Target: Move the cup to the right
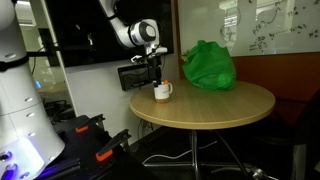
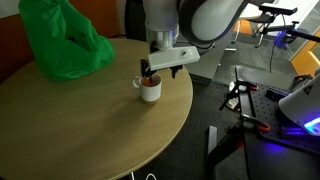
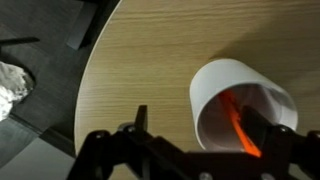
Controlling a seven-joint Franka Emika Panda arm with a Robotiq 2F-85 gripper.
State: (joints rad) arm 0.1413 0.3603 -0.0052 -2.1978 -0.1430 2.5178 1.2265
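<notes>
Tabletop (image 1: 212, 108): round, wood-grain. Green bag (image 2: 58, 40): crumpled, soft-looking, set apart from the cup; no print legible. End effector (image 2: 152, 72): fingers spread, low over the cup, one apparently over its mouth and one outside its wall in the wrist view; pinching nothing. Cup (image 3: 240, 100): small white mug with a side handle and an orange-red object inside, upright near the tabletop edge. Judged rigid, light, smooth-glazed, slippery and chip-prone. Best hold is a pinch across the wall at the rim, clear of the handle. No brand or label is readable.
</notes>
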